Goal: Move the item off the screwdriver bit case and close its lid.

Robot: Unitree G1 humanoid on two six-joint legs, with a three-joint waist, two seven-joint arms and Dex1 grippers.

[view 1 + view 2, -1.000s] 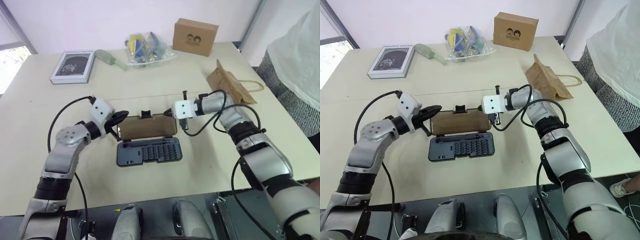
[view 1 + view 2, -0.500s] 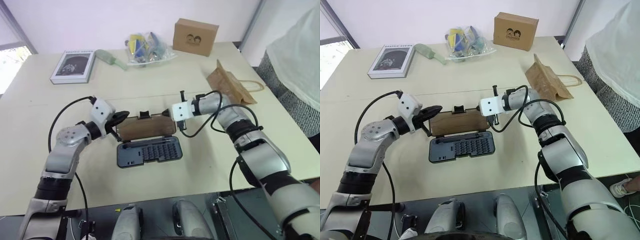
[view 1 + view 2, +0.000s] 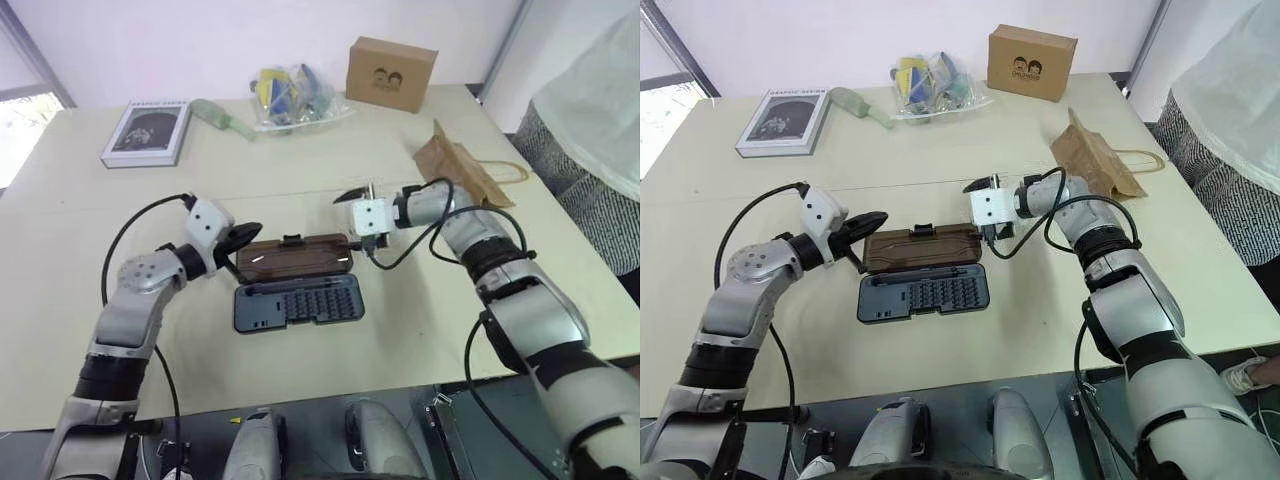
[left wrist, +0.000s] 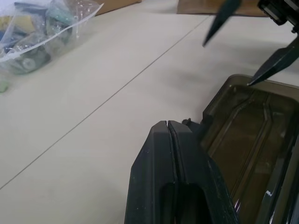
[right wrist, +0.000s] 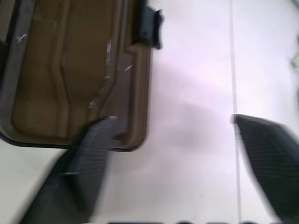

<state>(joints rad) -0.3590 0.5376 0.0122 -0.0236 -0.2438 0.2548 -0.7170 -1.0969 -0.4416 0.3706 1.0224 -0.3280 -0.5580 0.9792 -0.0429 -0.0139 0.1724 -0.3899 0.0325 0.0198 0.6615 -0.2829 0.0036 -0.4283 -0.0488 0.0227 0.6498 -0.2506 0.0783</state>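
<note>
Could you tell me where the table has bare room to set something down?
Bare patches: between the book and the left hand; the near edge below the case's tray; right of the right hand, below the paper bag. Crowded: the far edge around the plastic bag and cardboard box.
</note>
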